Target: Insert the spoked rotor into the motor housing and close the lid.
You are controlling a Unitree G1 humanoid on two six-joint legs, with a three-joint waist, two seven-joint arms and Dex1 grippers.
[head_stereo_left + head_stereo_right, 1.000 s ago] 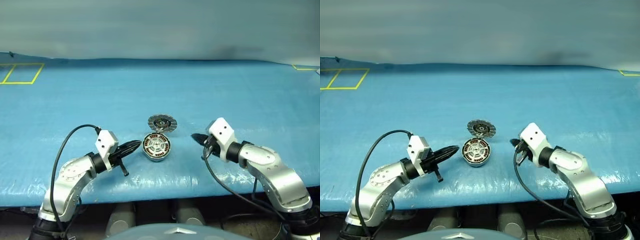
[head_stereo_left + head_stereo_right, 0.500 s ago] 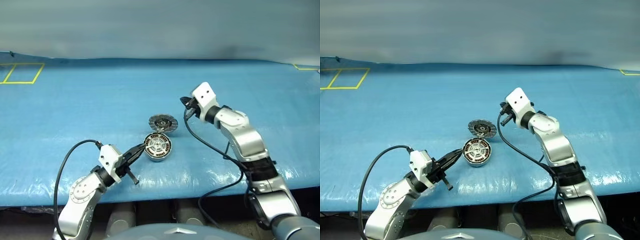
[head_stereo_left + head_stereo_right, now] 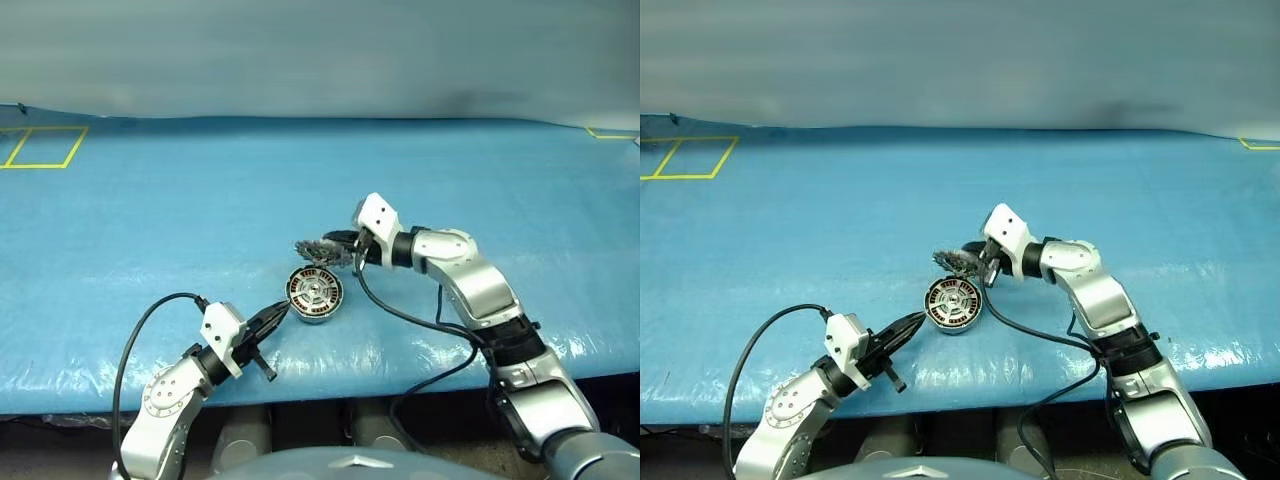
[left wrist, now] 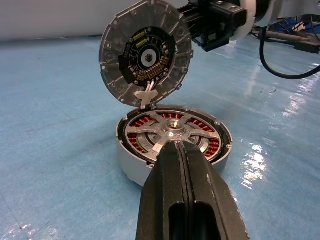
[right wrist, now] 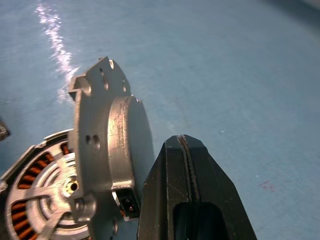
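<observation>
The motor housing [image 3: 315, 293] rests on the blue table, with the spoked rotor [image 4: 172, 131] seated inside it above the copper windings. Its hinged lid [image 4: 145, 52] stands tilted up on edge at the housing's far side, segmented face toward me. My right gripper [image 3: 337, 243] is shut, its tip against the lid's back [image 5: 112, 145]. At the housing's near-left rim is my left gripper [image 3: 282, 310], also shut and empty, pointing at the housing; its fingertips [image 4: 176, 152] are close to the rim, and I cannot tell if they touch.
A blue sheet covers the table [image 3: 150, 200], and its front edge runs just below the housing. Yellow tape squares [image 3: 40, 147] mark the far left, and another mark [image 3: 610, 133] sits at the far right. A black cable [image 3: 410, 320] from the right arm trails beside the housing.
My right arm has swung left to the back of the lid. The lid, flat before, now stands tilted up. My left arm has sunk a little beside the housing.
</observation>
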